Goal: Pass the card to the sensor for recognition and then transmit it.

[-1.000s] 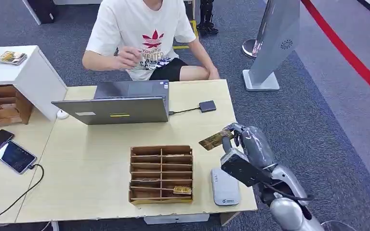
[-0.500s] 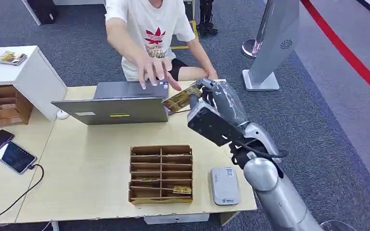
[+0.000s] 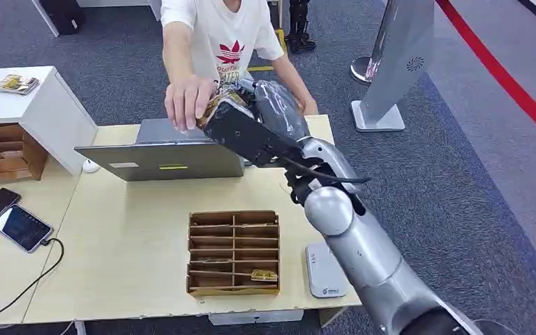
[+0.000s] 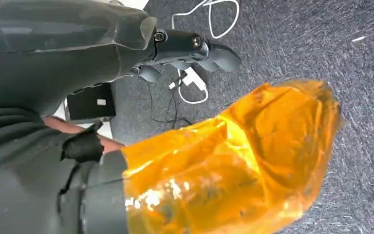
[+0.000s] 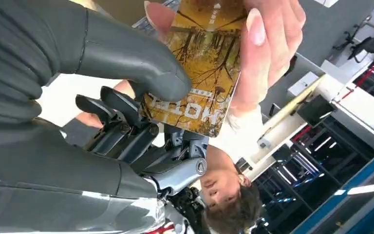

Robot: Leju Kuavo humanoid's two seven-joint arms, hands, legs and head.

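Observation:
My right hand [image 3: 251,125] is stretched out over the laptop [image 3: 160,157] toward a seated person. It pinches a yellow-brown hotel card [image 3: 218,105] between thumb and fingers. The right wrist view shows the card [image 5: 202,73] close up, under my thumb [image 5: 126,53]. The person's hand [image 3: 188,101] grips the card's far end, with fingers [image 5: 268,44] wrapped over its edge. The grey-white card sensor [image 3: 324,273] lies on the table's near right corner, beside my arm. My left hand [image 4: 190,46] hangs above grey carpet, its fingers loosely apart and holding nothing.
A brown cardboard card organiser [image 3: 234,251] sits at the table's front middle with a few cards in it. Two phones [image 3: 14,222] lie at the left, one on a cable. A white cabinet [image 3: 42,105] stands far left and a grey kiosk stand [image 3: 398,63] far right.
My right arm has swung the card up from near the sensor, across the table and over the laptop. The person leaned forward, reached out and took hold of the card's far end.

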